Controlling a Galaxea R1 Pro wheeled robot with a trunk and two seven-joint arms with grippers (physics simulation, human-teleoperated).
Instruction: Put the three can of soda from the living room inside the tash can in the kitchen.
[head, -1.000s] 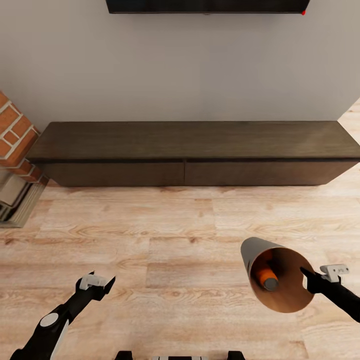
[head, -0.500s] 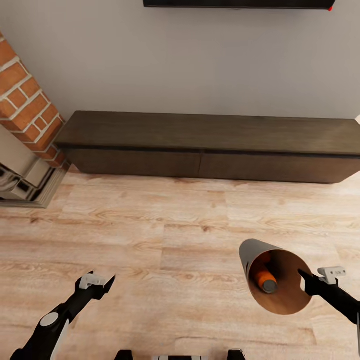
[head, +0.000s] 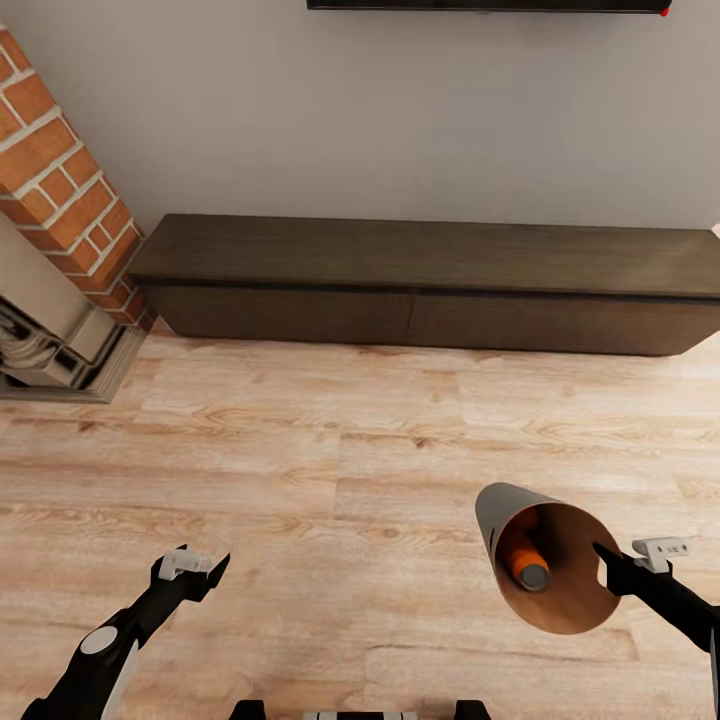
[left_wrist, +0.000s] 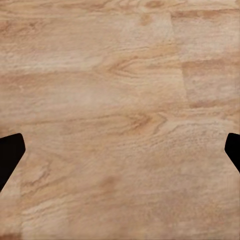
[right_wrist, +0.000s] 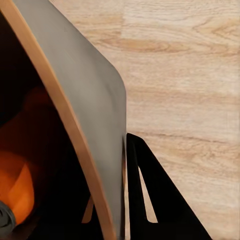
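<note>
The right gripper (head: 612, 563) pinches the rim of the tash can (head: 548, 565), carried tilted above the wood floor (head: 330, 470) with an orange soda can (head: 525, 560) inside. Keep the mouth upward while driving. The left gripper (head: 190, 565) hangs wide, empty.

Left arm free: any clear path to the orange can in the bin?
Probably yes. The left gripper is open, the bin mouth tilts toward the robot, bare floor lies between; orange can sits deep.

Left gripper (head: 192, 566) empty, fingers spread wide, arm low. Right gripper (head: 606, 562) pinching trash can (head: 500, 512) rim, arm extended forward.
</note>
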